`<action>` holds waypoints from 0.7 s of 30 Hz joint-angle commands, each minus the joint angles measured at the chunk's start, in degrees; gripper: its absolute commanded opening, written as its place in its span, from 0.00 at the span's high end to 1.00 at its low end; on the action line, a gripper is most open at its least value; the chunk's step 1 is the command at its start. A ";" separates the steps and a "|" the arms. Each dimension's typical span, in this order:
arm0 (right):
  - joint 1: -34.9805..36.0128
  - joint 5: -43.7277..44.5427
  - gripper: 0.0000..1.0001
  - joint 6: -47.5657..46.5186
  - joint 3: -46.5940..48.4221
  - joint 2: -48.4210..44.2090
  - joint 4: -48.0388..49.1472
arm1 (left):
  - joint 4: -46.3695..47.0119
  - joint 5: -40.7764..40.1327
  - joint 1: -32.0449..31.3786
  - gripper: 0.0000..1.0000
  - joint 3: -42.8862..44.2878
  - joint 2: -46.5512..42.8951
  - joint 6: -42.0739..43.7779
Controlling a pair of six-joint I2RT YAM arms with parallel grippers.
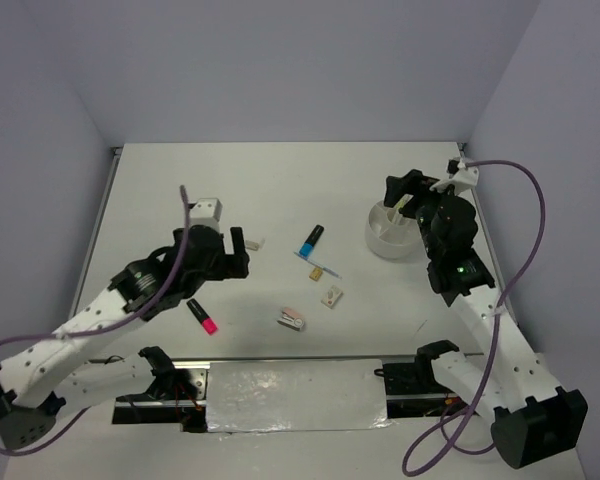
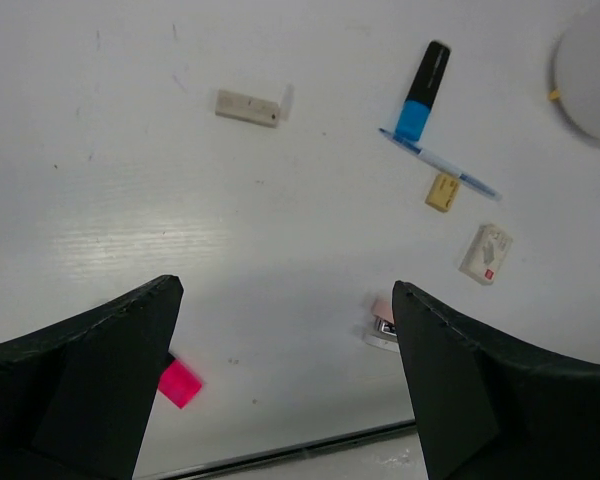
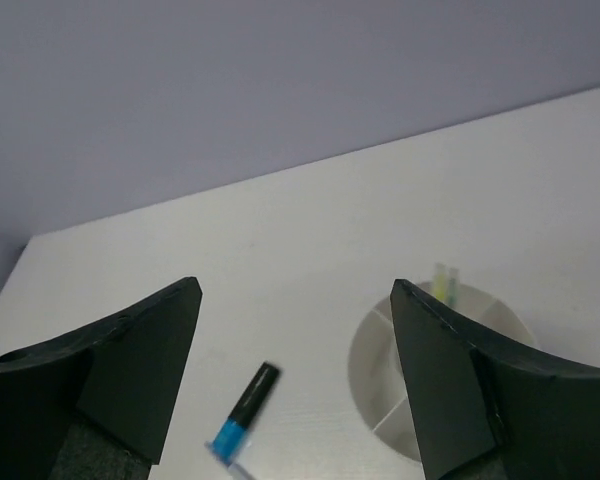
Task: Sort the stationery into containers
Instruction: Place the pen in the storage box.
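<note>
The round white tub stands at the right, with thin yellow and greenish pens upright in a far compartment. My right gripper hovers open and empty over the tub. My left gripper is open and empty above the table at the left. A pink-ended black highlighter lies just below it; its pink end shows by the left finger. A blue-ended black marker lies mid-table across a thin pen.
A beige eraser lies near the left gripper. A small yellow eraser, a white eraser with a red mark and a pinkish stapler lie mid-table. Walls enclose the table; a foil strip runs along its near edge.
</note>
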 commanded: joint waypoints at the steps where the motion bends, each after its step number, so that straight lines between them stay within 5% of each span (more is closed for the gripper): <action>1: 2.88 -12.47 0.16 -3.93 6.86 0.58 -9.72 | 2.09 -0.07 -0.14 0.01 3.66 7.55 -3.89; 5: 8.07 -23.74 0.19 -11.49 11.52 5.40 -19.74 | 2.10 -0.41 -0.14 0.01 7.00 13.10 -3.18; 11: 22.99 -16.82 0.28 -19.93 14.95 18.66 -26.78 | -3.15 -6.47 0.30 0.01 11.22 13.54 -2.48; 21: 26.54 -8.63 0.45 -28.64 29.72 48.73 -36.54 | -10.73 -7.98 0.30 0.01 10.09 6.35 7.79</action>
